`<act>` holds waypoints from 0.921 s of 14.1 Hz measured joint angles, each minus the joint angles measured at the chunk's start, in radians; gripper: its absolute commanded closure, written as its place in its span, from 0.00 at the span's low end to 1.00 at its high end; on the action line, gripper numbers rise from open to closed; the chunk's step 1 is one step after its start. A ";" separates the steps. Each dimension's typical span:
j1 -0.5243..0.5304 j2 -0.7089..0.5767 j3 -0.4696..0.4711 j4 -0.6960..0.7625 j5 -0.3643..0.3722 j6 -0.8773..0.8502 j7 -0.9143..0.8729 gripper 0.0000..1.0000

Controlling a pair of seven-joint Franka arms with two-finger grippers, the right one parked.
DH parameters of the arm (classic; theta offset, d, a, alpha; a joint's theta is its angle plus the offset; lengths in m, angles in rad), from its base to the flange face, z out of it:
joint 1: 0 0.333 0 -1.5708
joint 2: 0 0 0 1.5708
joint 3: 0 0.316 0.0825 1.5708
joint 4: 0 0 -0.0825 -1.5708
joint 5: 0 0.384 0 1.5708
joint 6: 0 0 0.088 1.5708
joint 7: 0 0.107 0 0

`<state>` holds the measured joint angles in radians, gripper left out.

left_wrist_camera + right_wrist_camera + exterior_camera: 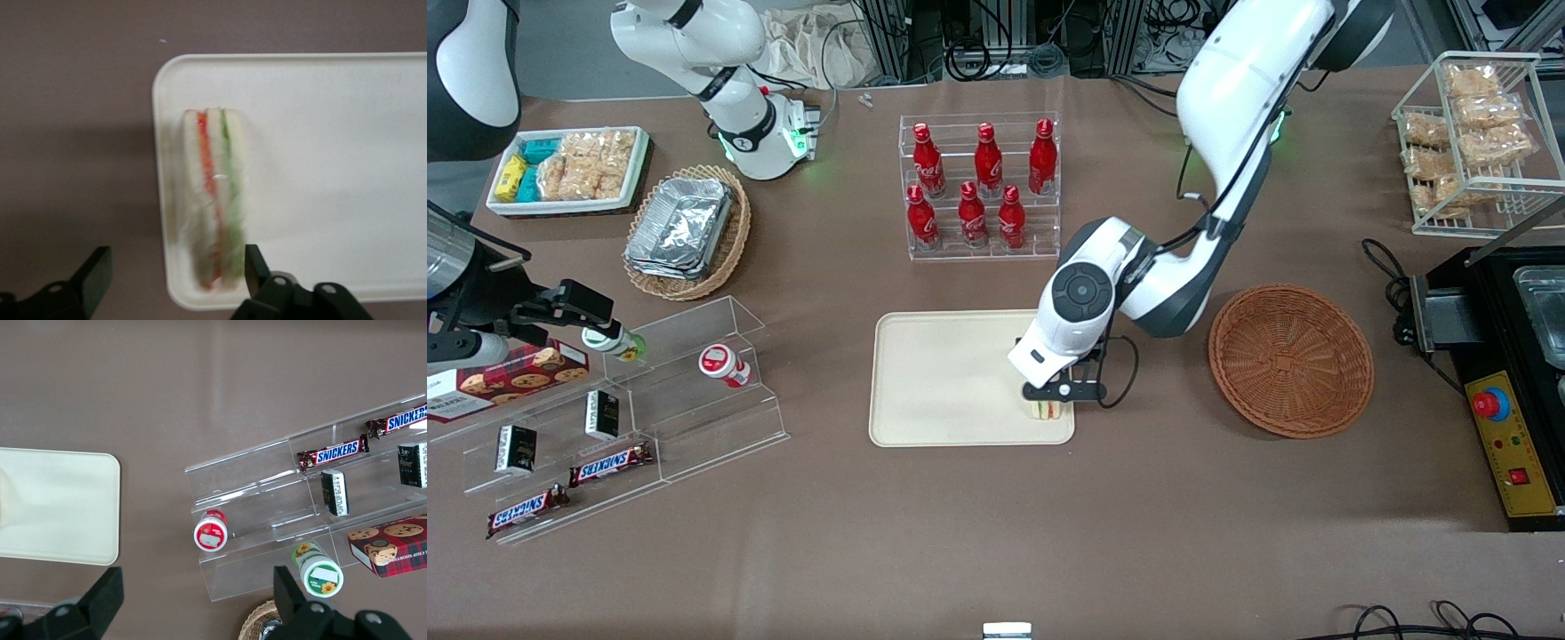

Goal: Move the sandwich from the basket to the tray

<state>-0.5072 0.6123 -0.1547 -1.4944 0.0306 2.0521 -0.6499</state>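
Sandwich (217, 200): pale wedge, red and green layers, on edge at tray corner.
Tray (943, 373): cream, flat.
Basket (1289, 360): reddish-brown wicker, beside tray.
Gripper (1054, 402): above sandwich, fingers spread.

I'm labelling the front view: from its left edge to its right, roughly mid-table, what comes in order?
Clear acrylic shelf → tray → sandwich on the tray, with the open end effector just above it → basket → black control box.

We see the sandwich (217, 200) lying on the tray (333, 167) near its corner; the gripper (175, 277) hovers above, fingers spread wide.
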 measured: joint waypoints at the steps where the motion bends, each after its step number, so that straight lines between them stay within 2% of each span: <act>1: 0.000 -0.043 0.025 0.004 0.000 -0.054 0.003 0.02; 5: 0.004 -0.178 0.136 0.004 0.000 -0.214 0.093 0.02; 13: 0.006 -0.327 0.357 0.005 -0.026 -0.395 0.361 0.00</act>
<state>-0.5013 0.2852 0.2023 -1.4895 0.0044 1.6576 -0.2893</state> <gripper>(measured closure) 0.009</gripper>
